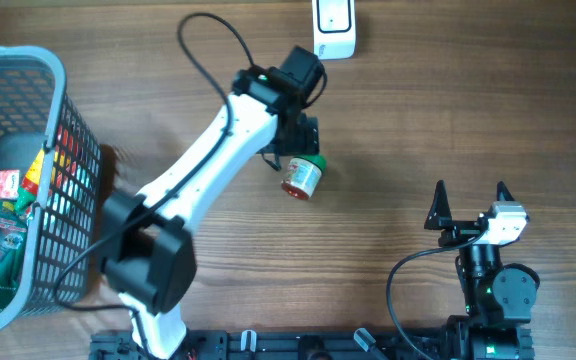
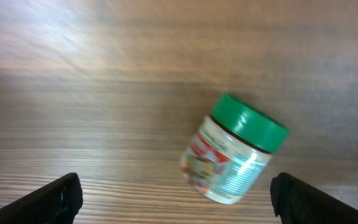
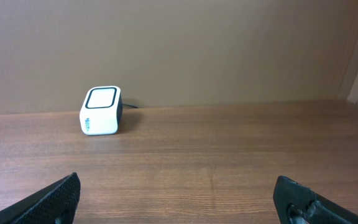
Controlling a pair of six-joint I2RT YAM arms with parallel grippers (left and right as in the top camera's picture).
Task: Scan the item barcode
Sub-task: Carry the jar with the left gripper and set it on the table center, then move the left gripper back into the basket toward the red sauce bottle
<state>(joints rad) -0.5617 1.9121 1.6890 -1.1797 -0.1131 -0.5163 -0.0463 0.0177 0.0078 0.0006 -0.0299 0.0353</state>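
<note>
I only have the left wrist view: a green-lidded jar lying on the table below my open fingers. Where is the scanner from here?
Observer: The white scanner sits at the far edge of the table, beyond the jar.
Operator: Is the other arm in the way?
Observer: No. The right gripper stands open near its own base, well apart from the jar.
Operator: Anything else around?
Observer: A basket holding groceries stands at the table's left edge.
</note>
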